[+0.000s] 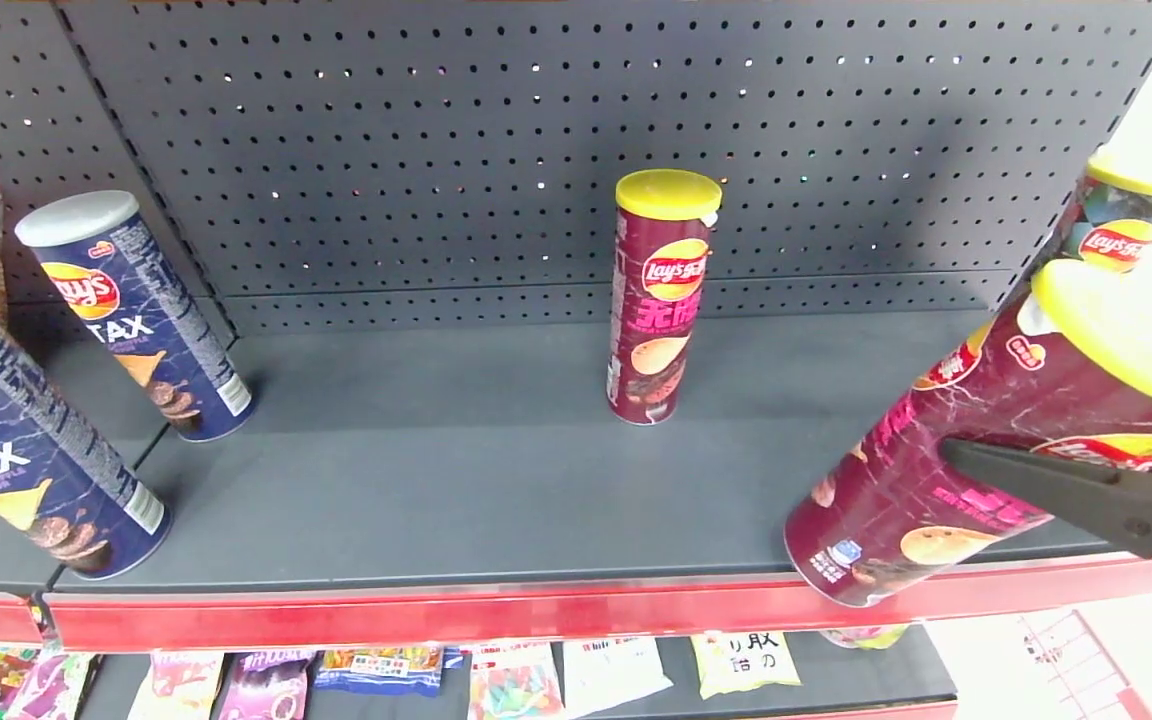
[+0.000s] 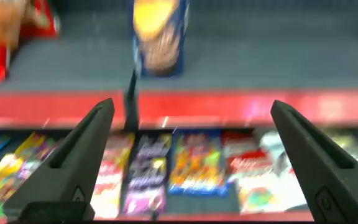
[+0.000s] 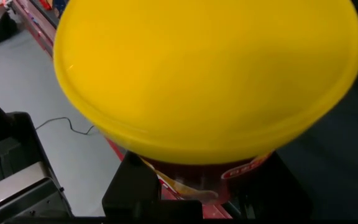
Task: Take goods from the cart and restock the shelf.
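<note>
My right gripper [image 1: 981, 445] is shut on a maroon chip can [image 1: 896, 500] with a yellow lid [image 1: 1126, 335]. The can is tilted, its base low over the shelf's red front edge [image 1: 436, 610] at the right. The right wrist view looks down on that yellow lid [image 3: 210, 74], with the can body [image 3: 229, 177] beneath it. One matching maroon can [image 1: 661, 300] stands upright mid-shelf near the pegboard. My left gripper [image 2: 191, 168] is open and holds nothing, facing the red shelf edge [image 2: 229, 109] below a blue can [image 2: 159, 37].
Two blue chip cans [image 1: 136, 310] [image 1: 26, 440] stand at the shelf's left. Another yellow-lidded can [image 1: 1116, 225] shows past the shelf's right end. Snack bags [image 1: 516, 675] fill the lower shelf. The dark shelf board [image 1: 456, 480] is bare between the cans.
</note>
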Robot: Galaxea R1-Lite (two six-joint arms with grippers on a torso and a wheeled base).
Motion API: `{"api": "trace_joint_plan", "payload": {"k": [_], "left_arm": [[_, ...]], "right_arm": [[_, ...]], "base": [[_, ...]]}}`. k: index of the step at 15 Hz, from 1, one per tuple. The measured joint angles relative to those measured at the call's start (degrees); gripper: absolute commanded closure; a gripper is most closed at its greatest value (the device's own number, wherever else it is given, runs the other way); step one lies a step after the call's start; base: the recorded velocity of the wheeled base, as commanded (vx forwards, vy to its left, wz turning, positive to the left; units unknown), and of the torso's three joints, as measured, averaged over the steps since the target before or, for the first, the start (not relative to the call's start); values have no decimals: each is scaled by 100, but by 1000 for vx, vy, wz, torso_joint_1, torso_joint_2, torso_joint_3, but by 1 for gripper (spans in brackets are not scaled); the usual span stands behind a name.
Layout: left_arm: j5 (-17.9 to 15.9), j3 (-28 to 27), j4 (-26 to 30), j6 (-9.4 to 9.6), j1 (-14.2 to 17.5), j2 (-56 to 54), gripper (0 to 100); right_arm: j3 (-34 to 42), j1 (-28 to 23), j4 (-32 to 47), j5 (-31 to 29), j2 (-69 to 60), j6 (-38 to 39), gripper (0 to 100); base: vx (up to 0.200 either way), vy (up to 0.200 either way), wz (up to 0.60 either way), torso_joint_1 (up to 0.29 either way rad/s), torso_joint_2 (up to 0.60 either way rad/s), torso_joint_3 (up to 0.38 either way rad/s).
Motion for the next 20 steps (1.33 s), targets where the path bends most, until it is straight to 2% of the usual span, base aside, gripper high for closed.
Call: {"api": "trace_joint_plan", "payload": {"k": [2,5,6,7,9,11,13,16,17,20], "left_arm": [[-416,-728,-21,-176,-312,797,0],[-1382,-1980,-51,-230,-878,2448,0],[-1708,-2415,-55,-206,-1079,3005,0],[-1994,-2795,-76,-83,-1318,3593,0],[-2363,-3239,-172,178,-1840,4646,0],[-2550,-3624,-517,318,-2369,5684,0],[-2627,-4052,-965,467,-2703,6666,0],[-2664,-4887,-1302,918,-2922,7929,0],[-2671,-5185,-1330,1000,-2955,8266,0],[-2653,-6107,-1368,1058,-2996,9133,0]], "right_arm": [[-33,-7,-2,-96,9,0,100],[-88,-5,-4,-143,-34,79,100],[-112,-10,-4,-146,-45,102,100],[-123,-21,-6,-154,-55,113,100],[-5,-18,10,-149,-85,112,100],[76,-13,0,-151,-113,140,100],[80,-38,-6,-160,-130,283,100],[52,-168,-6,-201,-133,321,100],[45,-189,-4,-204,-130,324,100],[-40,-200,-9,-204,-108,351,100]], "base": [[0,0,0,0,0,0],[0,0,0,0,0,0],[0,0,0,0,0,0],[0,0,0,0,0,0],[0,0,0,0,0,0],[0,0,0,0,0,0],[0,0,0,0,0,0],[0,0,0,0,0,0],[0,0,0,0,0,0],[0,0,0,0,0,0]]}}
